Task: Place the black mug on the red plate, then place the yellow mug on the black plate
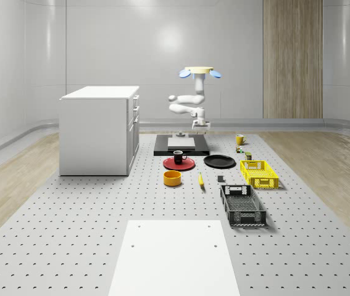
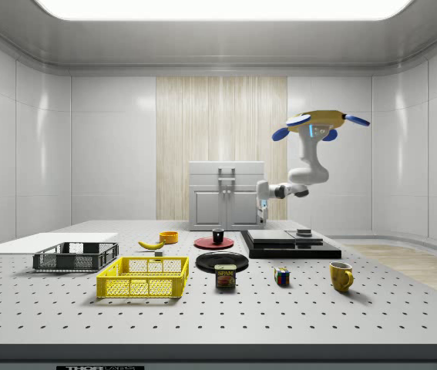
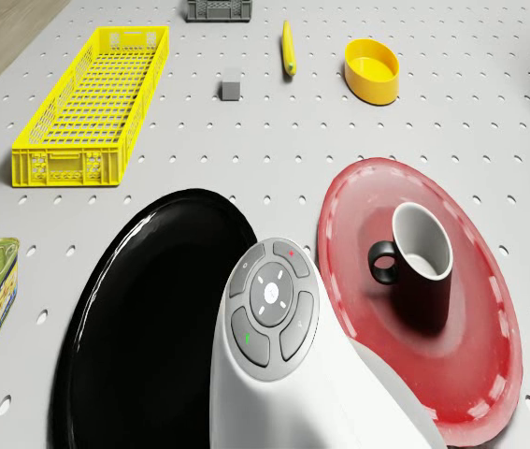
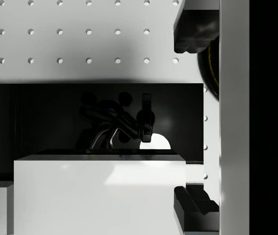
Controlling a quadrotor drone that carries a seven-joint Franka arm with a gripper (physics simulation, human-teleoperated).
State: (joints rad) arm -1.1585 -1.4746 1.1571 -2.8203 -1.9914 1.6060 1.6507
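- Whole-scene view first: I see the black mug (image 1: 179,156) standing upright on the red plate (image 1: 179,164), so I judge the first half of the task done.
- I read the black plate (image 1: 219,161) as waiting for its load: it lies bare on the counter (image 1: 88,209), just beside the red plate.
- I find the yellow mug (image 1: 240,139) sitting on the counter, well apart from the black plate and farther back toward the wall, with small items between them; I reckon it is the next thing to fetch.
- My drone (image 1: 199,72) hovers above the dark platform (image 1: 181,147) that sits behind the red plate, and its arm folds down so the tool (image 1: 200,126) hangs over that platform, clear of both plates.
- From the wrist view I see the two black fingertips (image 4: 195,29) set wide apart with nothing between them; the tool holds nothing and touches nothing.
- I judge the tool hangs high and spread because the black mug is let go and the yellow mug is not yet approached.
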